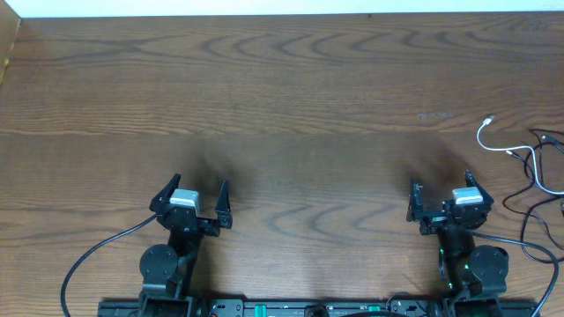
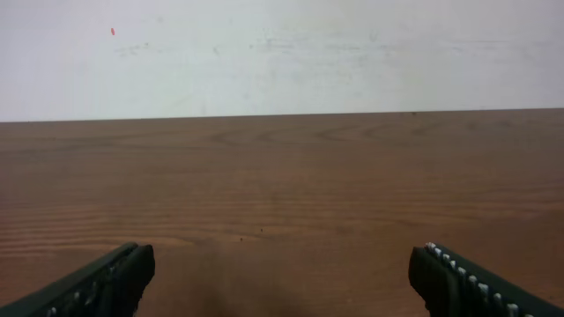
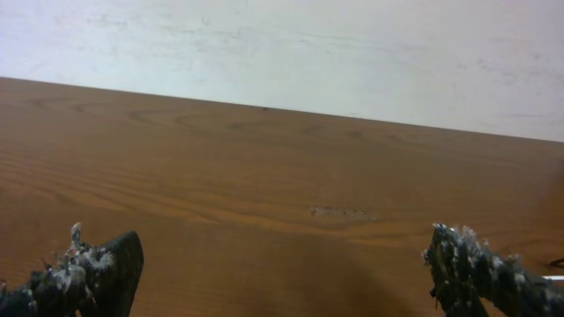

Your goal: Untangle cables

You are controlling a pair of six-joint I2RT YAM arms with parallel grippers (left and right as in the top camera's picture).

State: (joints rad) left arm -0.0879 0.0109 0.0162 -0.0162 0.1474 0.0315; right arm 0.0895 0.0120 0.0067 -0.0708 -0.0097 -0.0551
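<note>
Gaping wide with nothing between them, the jaws of the left gripper [image 1: 196, 197] hang well above the bare brown wooden table [image 1: 291, 97]. Its wrist camera shows only the two dark fingertips [image 2: 97, 286] low in the corners and wood grain running to a pale wall [image 2: 282, 53]. The right gripper [image 1: 442, 194] stands likewise parted and holds nothing; its fingertips [image 3: 480, 273] look ragged, flecked with greyish scraps.

Off past the right gripper, at the table's right edge, lie the two cords. The thin white cable [image 1: 483, 137] curls in a small loop with a tiny plug end at its far tip. The thin black cable [image 1: 534, 164] sprawls in loose bends beside it and crosses under it where they meet. Both lie flat on the wood, apart from either gripper.
</note>
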